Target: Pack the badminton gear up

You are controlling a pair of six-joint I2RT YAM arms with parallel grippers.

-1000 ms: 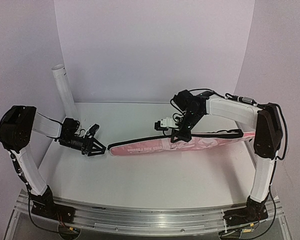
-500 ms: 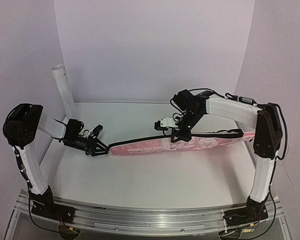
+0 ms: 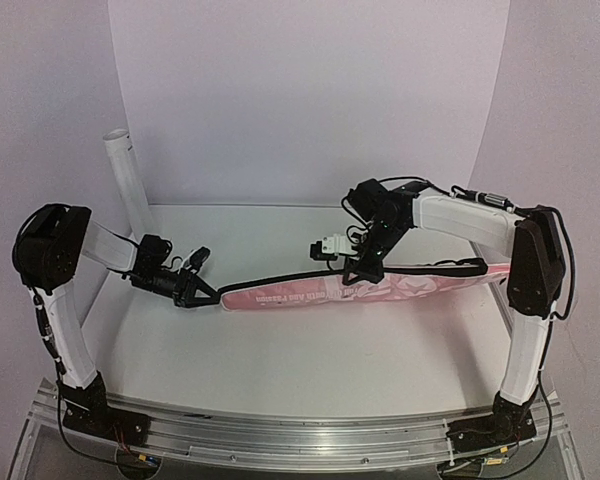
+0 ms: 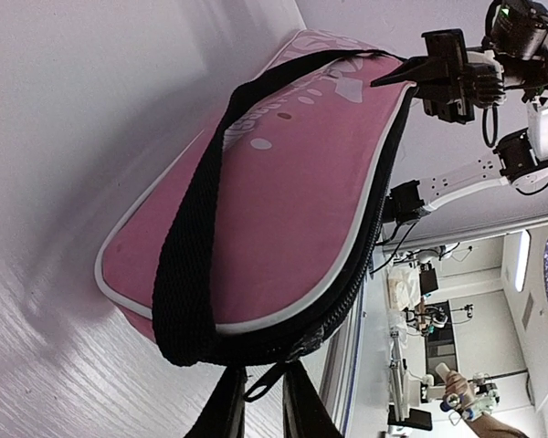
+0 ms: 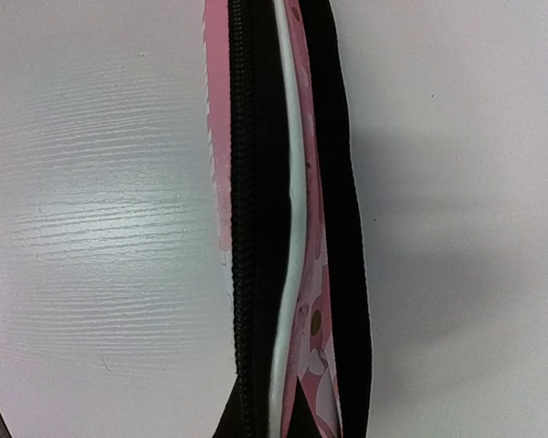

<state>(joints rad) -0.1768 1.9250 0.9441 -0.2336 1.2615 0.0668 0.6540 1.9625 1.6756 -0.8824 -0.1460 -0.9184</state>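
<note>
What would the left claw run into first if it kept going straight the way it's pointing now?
The near end of the pink bag. The left claw has the black zipper pull between its tips, so the bag's zippered edge looks like the first thing in line.

Long pink bag [image 3: 290, 296] with black strap [image 4: 196, 246] lies across white surface [image 3: 280, 350]; white tube [image 3: 130, 190] leans in back-left corner.

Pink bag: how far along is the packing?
Done, apparently: no rackets or shuttlecocks lie loose on the table, so they are likely inside the pink bag. In hand: right end effector pinches its top edge; left end effector flanks the zipper pull. Left: finishing the zip; its extent is unclear.
</note>
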